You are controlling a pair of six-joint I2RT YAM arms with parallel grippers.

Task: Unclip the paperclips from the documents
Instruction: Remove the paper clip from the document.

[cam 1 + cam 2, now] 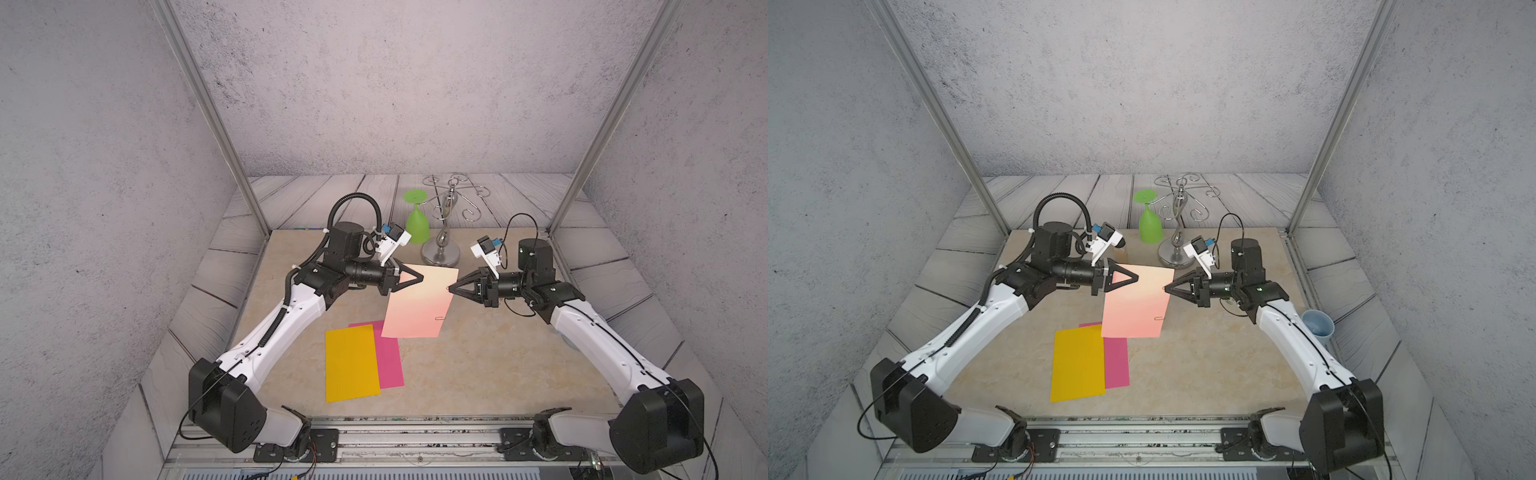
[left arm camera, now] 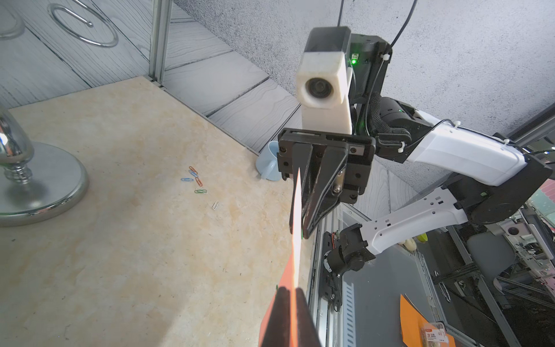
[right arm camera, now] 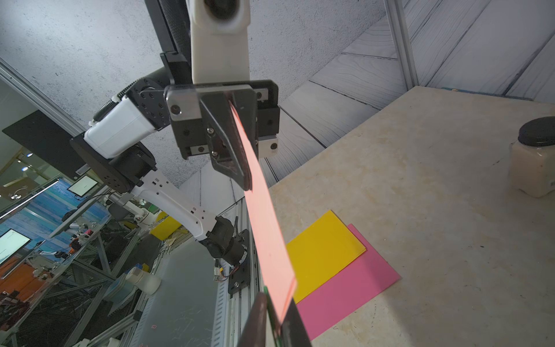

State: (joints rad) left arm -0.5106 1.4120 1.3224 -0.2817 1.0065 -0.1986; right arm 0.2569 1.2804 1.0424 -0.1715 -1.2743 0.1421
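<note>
The salmon pink document (image 1: 419, 303) hangs upright above the table between both grippers. My left gripper (image 1: 423, 276) is shut on its left edge; in the left wrist view the fingers (image 2: 290, 290) pinch the sheet (image 2: 297, 210) edge-on. My right gripper (image 1: 449, 288) is shut at the right edge, where a green paperclip (image 3: 271, 312) sits between the fingers (image 3: 274, 303). A second paperclip (image 1: 439, 318) stays on the lower right edge. The yellow document (image 1: 351, 361) lies over the magenta one (image 1: 390, 361) on the table.
A chrome wire stand (image 1: 441, 253) with a green glass (image 1: 417, 226) hanging from it stands behind the sheet. Several loose paperclips (image 2: 195, 180) lie on the table under my right arm. A pale blue cup (image 1: 1318, 326) is at the right edge, a jar (image 3: 534, 162) at the back left.
</note>
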